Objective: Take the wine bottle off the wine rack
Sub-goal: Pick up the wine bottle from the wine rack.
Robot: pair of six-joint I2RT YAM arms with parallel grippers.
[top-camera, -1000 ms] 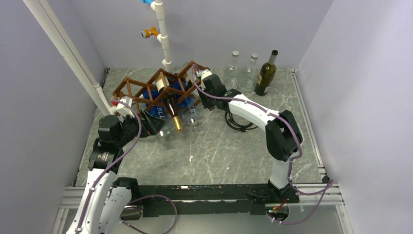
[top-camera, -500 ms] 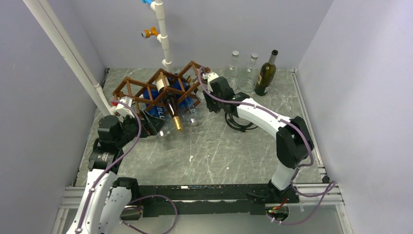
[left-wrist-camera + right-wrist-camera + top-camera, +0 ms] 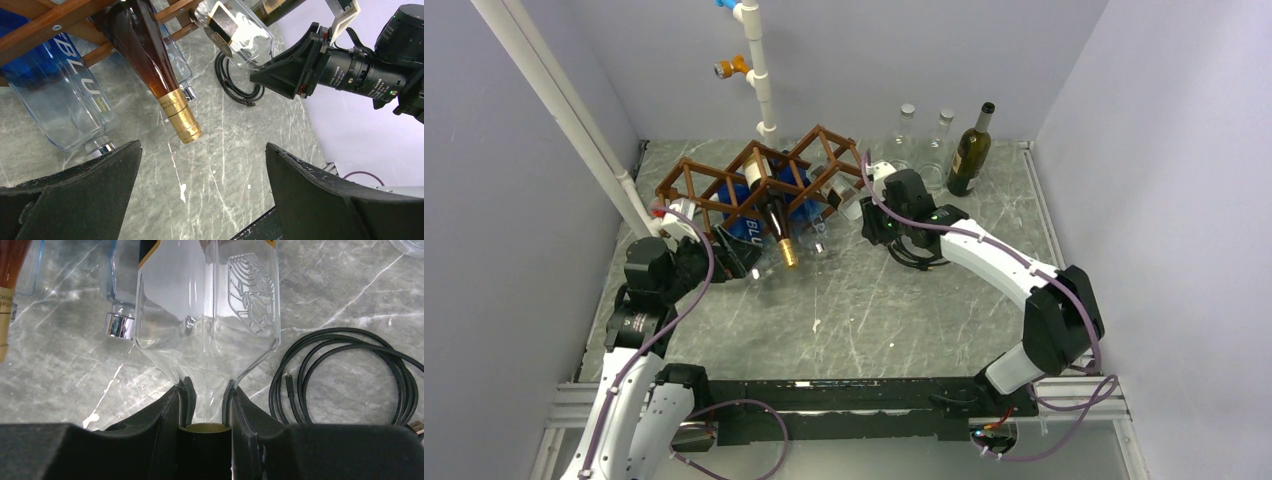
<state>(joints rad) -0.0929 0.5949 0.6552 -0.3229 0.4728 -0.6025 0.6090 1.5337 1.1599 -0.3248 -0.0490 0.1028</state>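
The wine rack (image 3: pixel 724 180), a brown wooden lattice, stands at the back left; its bars (image 3: pixel 45 22) also show in the left wrist view. A clear wine bottle (image 3: pixel 844 195) (image 3: pixel 210 305) (image 3: pixel 235 30) sticks out of the rack's right end, neck toward me. My right gripper (image 3: pixel 871 215) (image 3: pixel 206 405) is shut on that neck just above the dark cap. I cannot tell whether the bottle's base is still inside the cell. A dark amber bottle with a gold cap (image 3: pixel 776 225) (image 3: pixel 155 75) and a blue bottle (image 3: pixel 742 228) (image 3: pixel 55 95) lie in the rack. My left gripper (image 3: pixel 734 262) (image 3: pixel 202 195) hangs open before them, holding nothing.
A coiled black cable (image 3: pixel 914 255) (image 3: pixel 350 375) lies on the table under the right arm. At the back right stand a dark green bottle (image 3: pixel 970 152) and two clear bottles (image 3: pixel 904 135). White pipes (image 3: pixel 759 70) rise behind the rack and along the left wall.
My right arm has drawn back to the right and toward me, pulling the clear bottle out of the rack's right cell. The left arm has stayed still.
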